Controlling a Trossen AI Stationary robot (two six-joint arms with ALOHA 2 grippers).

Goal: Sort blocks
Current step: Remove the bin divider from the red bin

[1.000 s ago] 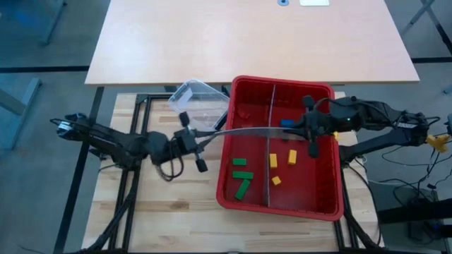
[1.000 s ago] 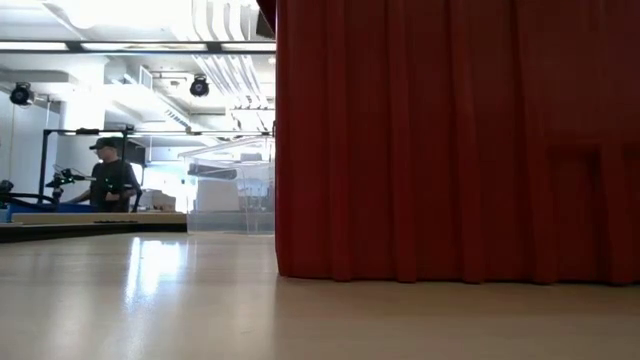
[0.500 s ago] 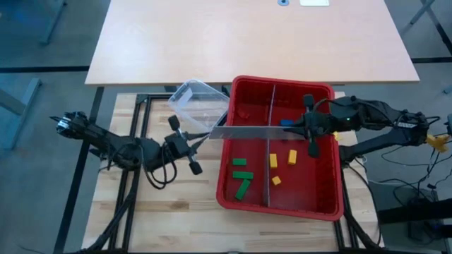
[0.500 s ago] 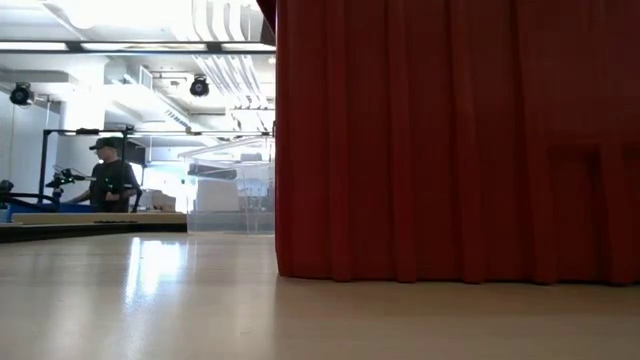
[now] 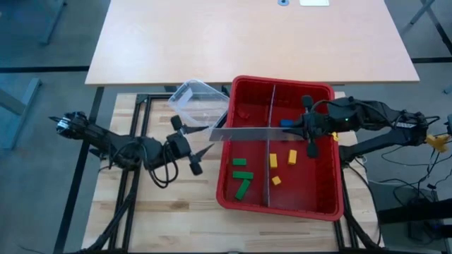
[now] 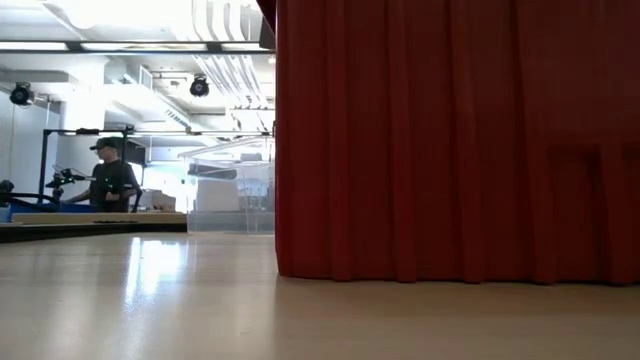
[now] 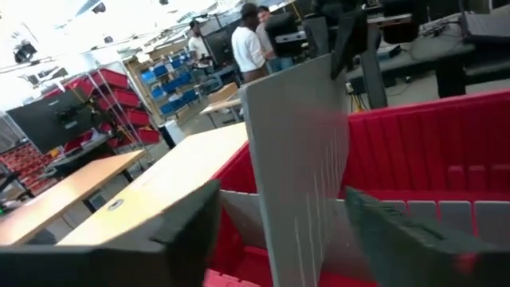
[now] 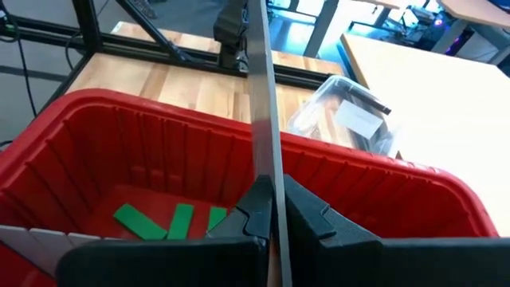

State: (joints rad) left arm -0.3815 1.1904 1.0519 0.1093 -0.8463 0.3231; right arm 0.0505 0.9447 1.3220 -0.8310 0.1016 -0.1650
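Blocks (image 5: 242, 176): small hard plastic pieces, all lying inside the red bin (image 5: 332, 206) on the slatted wooden desk (image 5: 169, 212). Green bars (image 8: 147, 222) sit in one front compartment, yellow cubes and short bars (image 5: 292, 156) in the one beside it. A blue piece (image 5: 286, 123) lies just beside the right hand, and small red ones (image 5: 244, 111) lie in the back compartment, hard to pick out against the red floor.

Handling, by judgement: light, rigid, smooth-sided, not fragile. They should slide or tip if nudged off-centre. Best taken across the short width of a bar, or on two opposite flat faces of a cube, coming straight down; the ones close to a wall or divider leave little room for a finger.

Right hand (image 5: 308, 134): over the bin, fingers closed on one end of a long grey divider panel (image 5: 247, 132) that runs across the bin on edge, its far end jutting past the rim. In the right wrist view the panel's thin edge stands pinched between the two fingers (image 8: 255, 211).

Left hand (image 5: 192, 146): outside the bin, near the panel's free end, fingers spread wide with the panel end between them, apparently not gripping it, though contact is hard to judge.

A clear tub (image 5: 198, 101) rests just left of the bin's back left corner. A fixed divider (image 5: 270, 169) splits the bin lengthwise.
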